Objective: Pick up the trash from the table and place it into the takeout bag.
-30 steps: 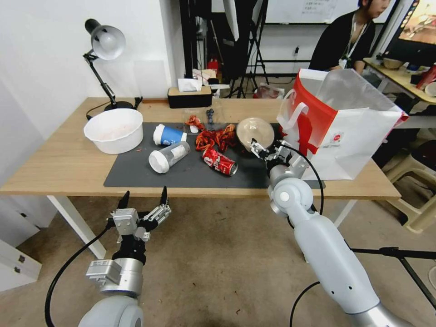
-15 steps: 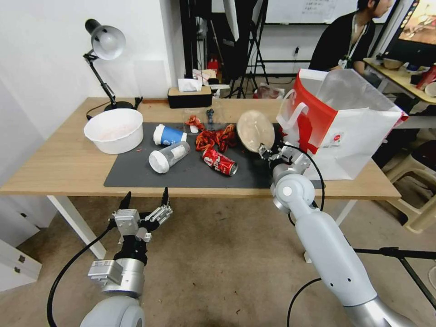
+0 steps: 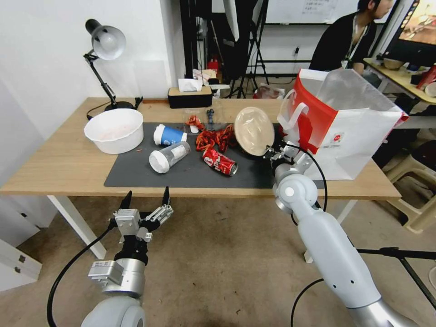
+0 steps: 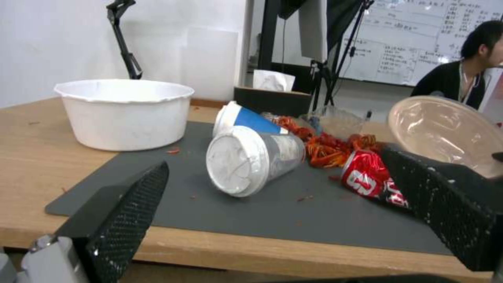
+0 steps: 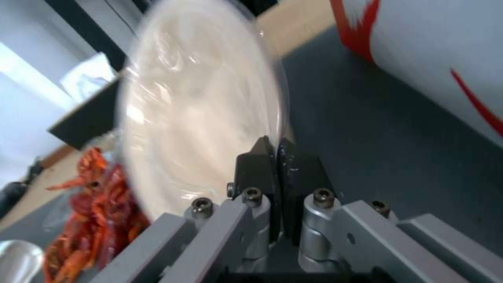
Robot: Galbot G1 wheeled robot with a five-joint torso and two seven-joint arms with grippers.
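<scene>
Our right hand (image 3: 271, 151) is clamped on the rim of the beige film-lined bowl (image 3: 254, 131), holding it tilted on edge above the dark grey mat (image 3: 181, 172), just beside the white-and-red paper takeout bag (image 3: 345, 131). We judge the bowl must rise above the bag's open mouth before it swings over, keeping clear of the white loop handle (image 3: 290, 116). Our left hand (image 3: 144, 205) hangs spread wide, holding nothing, in front of the light-wood counter (image 3: 59, 168), far from the bag.
</scene>
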